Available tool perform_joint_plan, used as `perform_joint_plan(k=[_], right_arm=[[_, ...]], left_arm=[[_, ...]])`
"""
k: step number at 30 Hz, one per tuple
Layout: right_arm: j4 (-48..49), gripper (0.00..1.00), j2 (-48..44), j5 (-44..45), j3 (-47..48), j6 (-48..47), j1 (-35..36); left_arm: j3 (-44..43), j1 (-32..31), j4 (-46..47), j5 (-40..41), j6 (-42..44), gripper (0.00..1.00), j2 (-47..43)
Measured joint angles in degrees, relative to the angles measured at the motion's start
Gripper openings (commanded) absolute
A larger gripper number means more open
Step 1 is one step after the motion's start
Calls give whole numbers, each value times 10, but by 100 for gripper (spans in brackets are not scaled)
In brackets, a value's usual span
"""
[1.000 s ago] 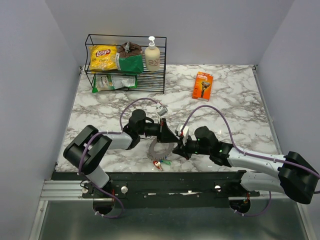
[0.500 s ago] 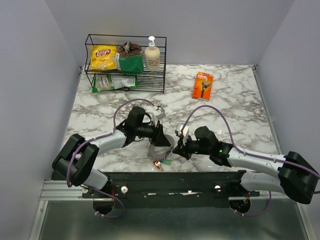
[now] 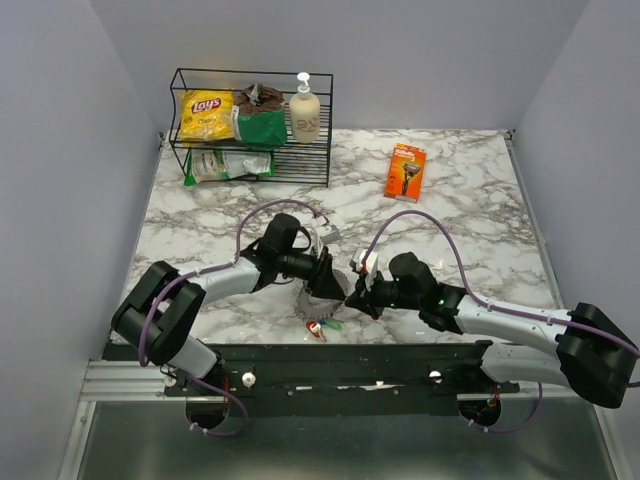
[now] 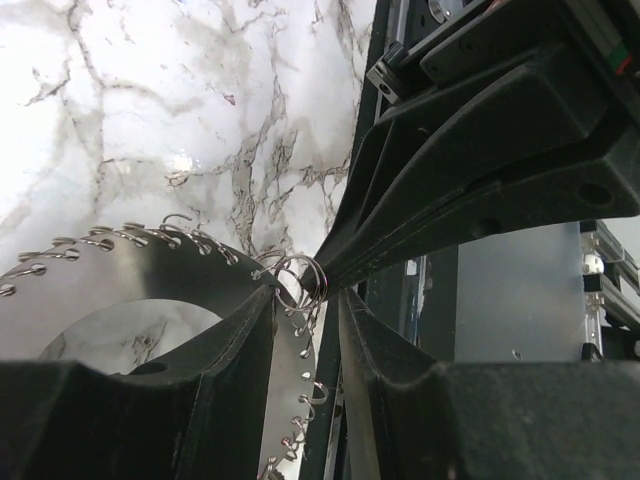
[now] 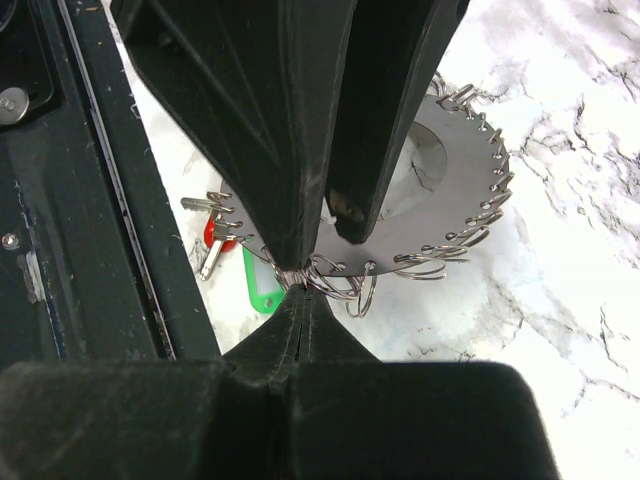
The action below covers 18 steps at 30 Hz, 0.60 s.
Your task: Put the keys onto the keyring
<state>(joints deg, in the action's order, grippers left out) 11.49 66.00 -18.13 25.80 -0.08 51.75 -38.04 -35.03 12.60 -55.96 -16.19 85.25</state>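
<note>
The keyring (image 3: 312, 298) is a flat silvery loop edged with small wire rings, held tilted above the marble near the front edge. My left gripper (image 3: 329, 284) is partly open at its rim; in the left wrist view (image 4: 305, 300) the loop (image 4: 120, 265) runs between the two fingers. My right gripper (image 3: 352, 294) meets it tip to tip, shut (image 5: 300, 292) on one small wire ring at the rim of the keyring (image 5: 440, 215). The keys (image 3: 322, 327) lie below on the table, with a red head (image 5: 212, 235) and a green tag (image 5: 262, 285).
A black wire rack (image 3: 250, 125) at the back left holds a chips bag, a green bag and a soap bottle. An orange box (image 3: 405, 170) lies at the back centre-right. The black mounting rail (image 3: 330, 365) runs just in front of the keys.
My left arm has changed pose and its gripper has shifted slightly down and to the left. The right arm has stayed in place.
</note>
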Motion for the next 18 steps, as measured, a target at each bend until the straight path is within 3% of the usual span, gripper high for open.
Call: perform_joint_plan(k=[5, 11, 15, 18], right_arm=[[0, 1, 0, 0, 0, 0, 0], [0, 1, 1, 0, 0, 0, 0], [-1, 1, 1, 0, 0, 0, 0], [-2, 1, 1, 0, 0, 0, 0]], left_arm=[[-3, -14, -1, -3, 2, 38, 17], [-5, -19, 2, -5, 1, 22, 18], [-5, -19, 14, -6, -5, 0, 19], [-5, -21, 19, -7, -9, 0, 22]])
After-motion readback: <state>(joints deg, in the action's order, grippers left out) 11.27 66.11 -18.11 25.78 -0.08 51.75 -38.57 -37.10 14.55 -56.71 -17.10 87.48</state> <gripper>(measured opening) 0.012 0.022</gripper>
